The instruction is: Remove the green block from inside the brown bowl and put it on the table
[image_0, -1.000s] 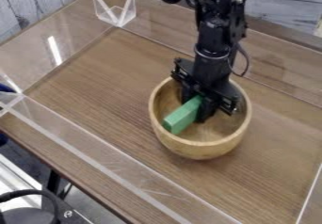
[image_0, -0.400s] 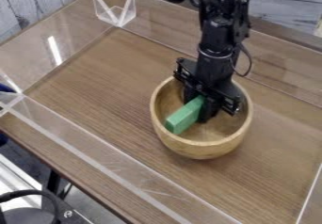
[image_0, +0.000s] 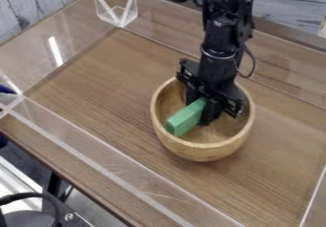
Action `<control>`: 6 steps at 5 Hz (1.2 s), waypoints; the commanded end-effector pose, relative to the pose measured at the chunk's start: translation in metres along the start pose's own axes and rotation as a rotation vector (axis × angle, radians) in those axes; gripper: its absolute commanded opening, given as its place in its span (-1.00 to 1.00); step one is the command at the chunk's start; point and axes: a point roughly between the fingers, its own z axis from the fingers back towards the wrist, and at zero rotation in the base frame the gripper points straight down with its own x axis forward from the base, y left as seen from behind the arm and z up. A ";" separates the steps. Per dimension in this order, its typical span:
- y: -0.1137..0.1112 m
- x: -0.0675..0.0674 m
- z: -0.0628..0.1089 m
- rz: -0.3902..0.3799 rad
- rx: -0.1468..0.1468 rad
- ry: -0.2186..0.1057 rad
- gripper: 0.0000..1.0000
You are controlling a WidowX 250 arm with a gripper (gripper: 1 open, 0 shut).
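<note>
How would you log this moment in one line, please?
pincer: shut on green block | block: tilted inside bowl | table: nothing placed yet

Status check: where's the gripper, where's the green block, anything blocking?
Gripper down inside brown bowl, jaws closed on upper end of green block. Block tilted, lower end resting in bowl. Table around bowl open, nothing blocking.

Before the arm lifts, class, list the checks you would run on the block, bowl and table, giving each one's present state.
1. Gripper lowered inside the brown bowl: ok.
2. Fingers closed on the upper end of the green block: appears ok, contact partly hidden.
3. Block's lower end free of the bowl: not ok, it lies against the inside.
4. Bowl upright on the table: ok.
5. Bare table beside the bowl for placing: ok.
</note>
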 end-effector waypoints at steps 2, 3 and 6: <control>-0.009 -0.005 0.006 -0.032 -0.027 0.021 -1.00; -0.004 -0.006 0.029 -0.020 -0.015 -0.019 -1.00; 0.036 0.007 0.102 0.090 0.018 -0.153 -1.00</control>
